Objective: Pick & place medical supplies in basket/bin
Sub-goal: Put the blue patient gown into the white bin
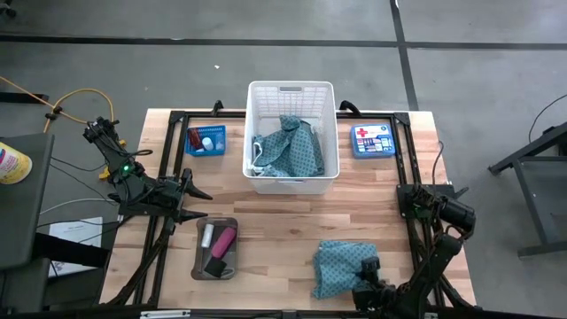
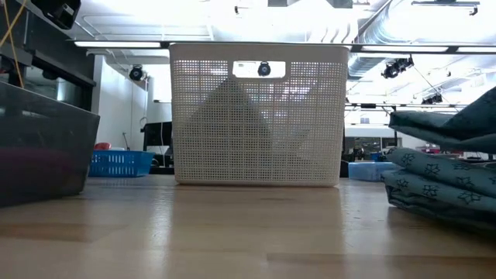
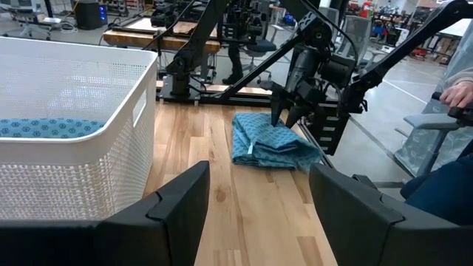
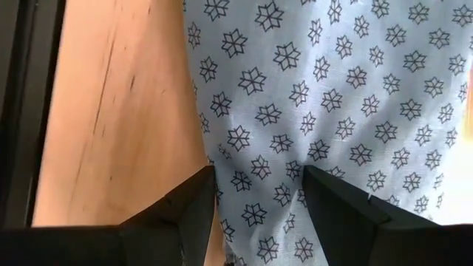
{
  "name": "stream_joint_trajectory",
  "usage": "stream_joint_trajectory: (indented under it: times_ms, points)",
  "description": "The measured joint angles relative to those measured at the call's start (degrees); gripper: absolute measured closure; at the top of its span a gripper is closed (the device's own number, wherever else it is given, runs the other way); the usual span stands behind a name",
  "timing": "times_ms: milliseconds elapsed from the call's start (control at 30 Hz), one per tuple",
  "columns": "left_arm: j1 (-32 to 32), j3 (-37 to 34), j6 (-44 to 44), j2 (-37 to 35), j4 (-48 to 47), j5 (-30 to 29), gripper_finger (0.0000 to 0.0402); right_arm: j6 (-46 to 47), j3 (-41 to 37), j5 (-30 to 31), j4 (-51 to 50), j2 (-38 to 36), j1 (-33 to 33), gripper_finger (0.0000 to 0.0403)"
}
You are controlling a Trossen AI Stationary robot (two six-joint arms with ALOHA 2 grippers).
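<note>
Teal cloths tell the progress: one lies in the white basket (image 1: 292, 90) at top centre, the other teal cloth (image 1: 341, 266) sits on the worktop (image 1: 283, 221) at lower right under the right claw (image 1: 370, 275), fingers spread, nothing gripped. Left claw (image 1: 197, 202) waits released at mid left beside the grey tray (image 1: 215, 249).

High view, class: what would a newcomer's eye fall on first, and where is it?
First, the big white basket at the table's middle back, with one teal patterned cloth piled inside. Next, a second folded teal cloth near the front edge, where the right gripper hangs open right over it. The left gripper waits open beside the grey tray.
</note>
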Motion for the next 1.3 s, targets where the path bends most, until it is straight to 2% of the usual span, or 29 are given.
stream_joint_trajectory:
  times_ms: [300,600,1067,1167,1300]
  points:
    - [0.0,0.0,0.0,0.0,0.0,0.0,0.0178,1.4,0.1,-3.0,-0.6,-0.4,-0.2,0.0208]
    - [0.0,0.0,0.0,0.0,0.0,-0.2,0.0178,1.0,6.9,-2.8,-7.7,-0.7,-0.1,0.0208]
    - [0.0,0.0,0.0,0.0,0.0,-0.2,0.0178,-0.3,7.1,-4.9,-9.0,-0.7,-0.5,0.0208]
    - [0.0,0.0,0.0,0.0,0.0,-0.2,0.0178,-0.2,7.1,-6.2,-10.2,-0.7,-0.9,0.0197]
    - [0.0,0.0,0.0,0.0,0.0,-0.2,0.0178,-0.5,7.1,-6.1,-10.7,-0.7,-1.0,0.0154]
